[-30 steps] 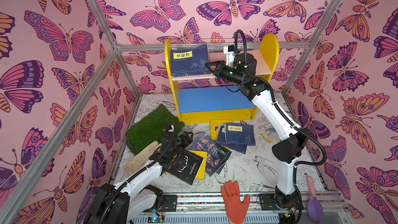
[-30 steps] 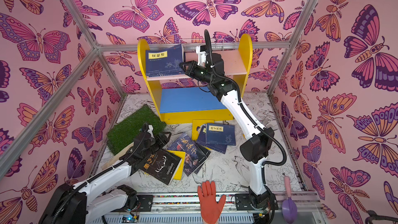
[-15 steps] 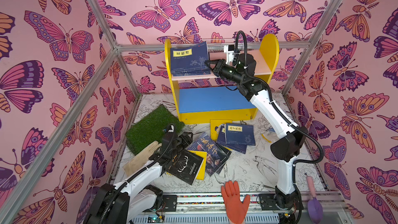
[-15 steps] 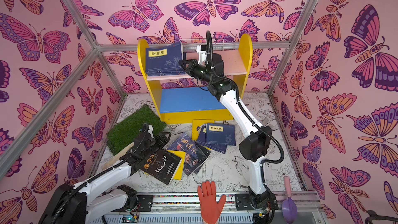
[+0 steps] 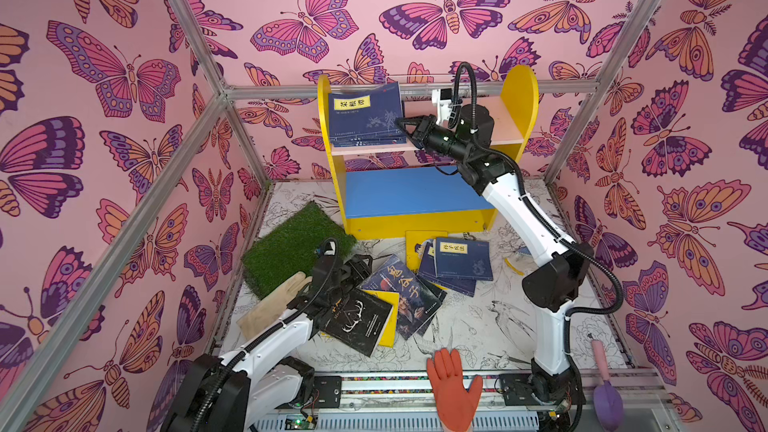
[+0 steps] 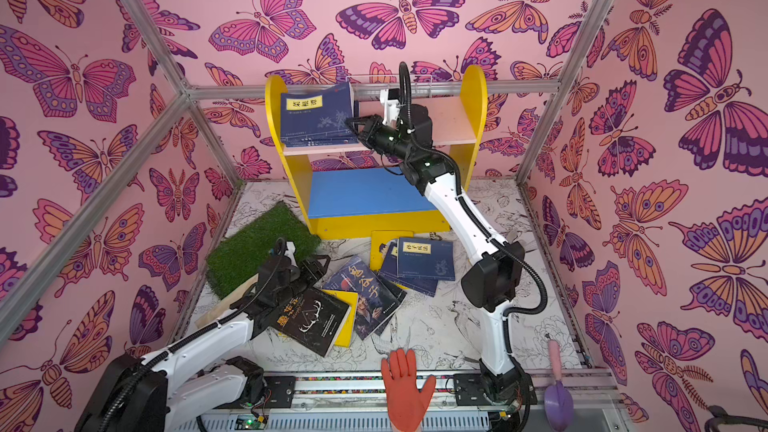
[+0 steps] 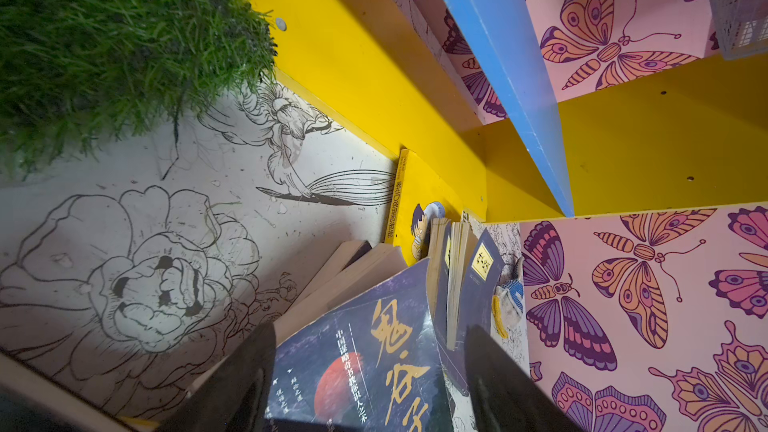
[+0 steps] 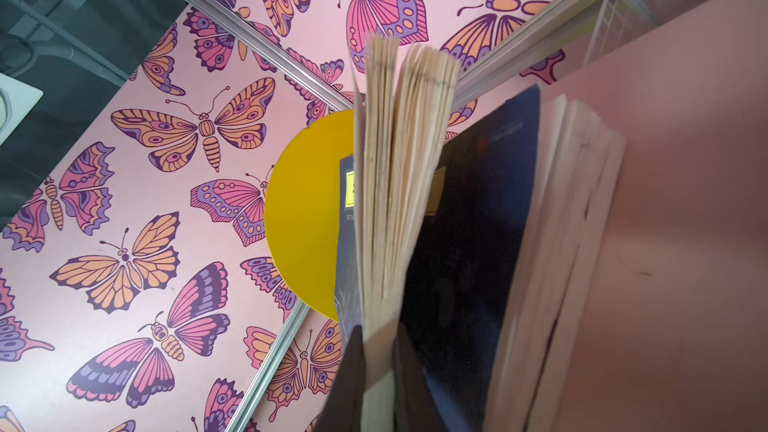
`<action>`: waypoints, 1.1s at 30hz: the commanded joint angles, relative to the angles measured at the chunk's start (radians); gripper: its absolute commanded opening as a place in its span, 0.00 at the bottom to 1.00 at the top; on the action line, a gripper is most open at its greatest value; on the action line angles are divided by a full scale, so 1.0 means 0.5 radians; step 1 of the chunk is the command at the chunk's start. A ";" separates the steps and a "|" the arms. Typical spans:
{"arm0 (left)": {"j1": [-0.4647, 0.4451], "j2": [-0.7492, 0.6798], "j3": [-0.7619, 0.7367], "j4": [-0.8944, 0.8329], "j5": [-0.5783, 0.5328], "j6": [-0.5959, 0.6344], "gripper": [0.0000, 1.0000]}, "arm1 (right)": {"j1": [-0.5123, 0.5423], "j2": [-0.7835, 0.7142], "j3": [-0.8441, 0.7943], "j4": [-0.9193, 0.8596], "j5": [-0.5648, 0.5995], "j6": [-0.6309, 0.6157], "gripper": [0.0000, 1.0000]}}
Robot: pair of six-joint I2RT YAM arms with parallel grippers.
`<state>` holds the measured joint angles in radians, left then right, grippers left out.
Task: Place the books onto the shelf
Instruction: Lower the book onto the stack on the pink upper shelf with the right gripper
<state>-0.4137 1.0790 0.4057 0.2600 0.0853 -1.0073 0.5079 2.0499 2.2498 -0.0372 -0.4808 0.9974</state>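
Now the right pincer (image 5: pixel 405 125) is clamped tight on a navy book (image 5: pixel 365 114) at the left end of the shelf's (image 5: pixel 517 93) pink upper board (image 5: pixel 505 122).
It nips only a thin sheaf of page edges, so the pages fan out in the right wrist view; it seems to be tipping the book against the yellow side panel (image 5: pixel 325 101) to stand with the other navy volumes there, too overlapped to count. The left pincer (image 5: pixel 359 270) hangs wide open and empty over the pile on the table (image 5: pixel 478 326), its fingers (image 7: pixel 232 388) either side of the dark portrait book (image 5: pixel 409 297), beside the black antler book (image 5: pixel 359 320), probably lined up for a pick. More navy books (image 5: pixel 461 261) and a yellow book (image 5: pixel 417 238) lie at the shelf's foot, partly covering one another.
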 commanded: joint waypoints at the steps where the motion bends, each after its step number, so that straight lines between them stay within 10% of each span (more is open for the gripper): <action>1: -0.013 -0.013 -0.018 -0.022 -0.017 0.008 0.74 | -0.003 -0.006 0.004 0.022 0.058 -0.036 0.04; 13: -0.013 -0.010 -0.021 -0.027 -0.023 0.004 0.74 | -0.003 -0.043 -0.089 0.043 0.186 -0.003 0.11; 24: -0.013 -0.015 -0.029 -0.026 -0.032 -0.022 0.74 | 0.003 -0.067 0.051 -0.457 0.463 -0.334 0.48; 33: -0.013 0.005 -0.026 -0.023 -0.029 -0.033 0.74 | 0.042 0.031 0.217 -0.771 0.561 -0.544 0.61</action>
<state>-0.4137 1.0794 0.4057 0.2600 0.0818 -1.0153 0.5297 2.0201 2.3199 -0.2722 -0.2596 0.8009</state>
